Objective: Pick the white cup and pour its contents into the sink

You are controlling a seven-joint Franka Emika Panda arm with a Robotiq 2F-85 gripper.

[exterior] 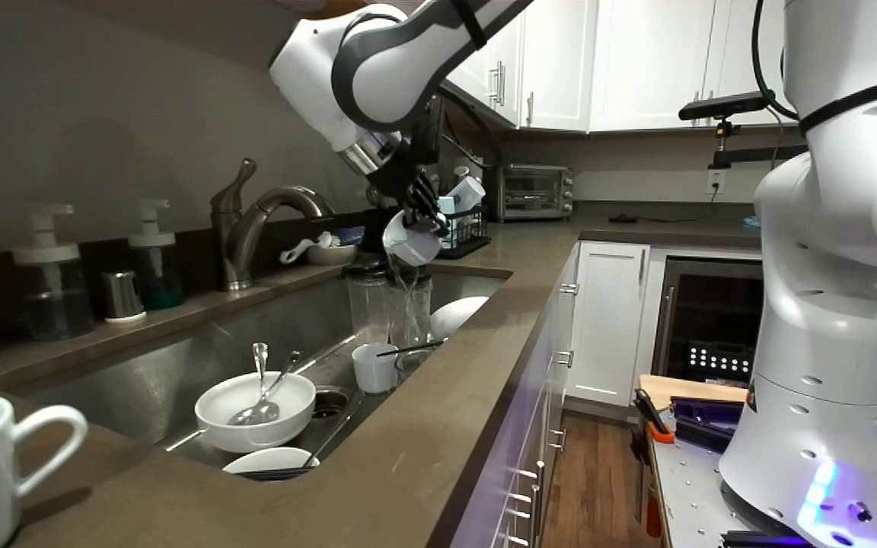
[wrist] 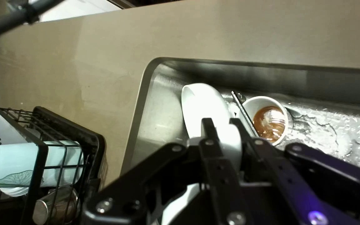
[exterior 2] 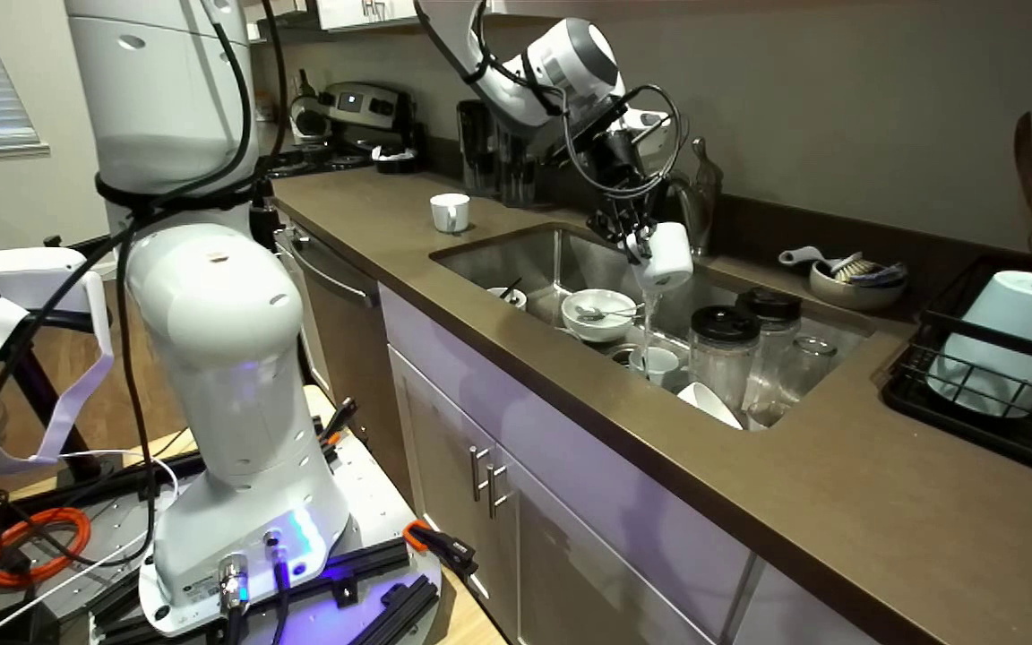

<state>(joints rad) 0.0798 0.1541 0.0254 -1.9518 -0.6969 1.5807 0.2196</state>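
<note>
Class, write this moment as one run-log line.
claw: closed on white cup; cup: tipped over sink; liquid: streaming down; other white mug: upright on counter

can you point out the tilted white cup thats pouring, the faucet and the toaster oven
Tilted white cup (exterior 2: 668, 252): in an exterior view, on its outer side wall.
Faucet (exterior: 245, 237): in an exterior view, on its curved neck.
Toaster oven (exterior: 531, 194): in an exterior view, on its front door.

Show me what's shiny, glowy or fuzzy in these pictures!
In the wrist view, glare whitens the wet floor of the sink, and the dark bar at top left looks fuzzy; in both exterior views, blue-purple light glows on the robot's base.
</note>
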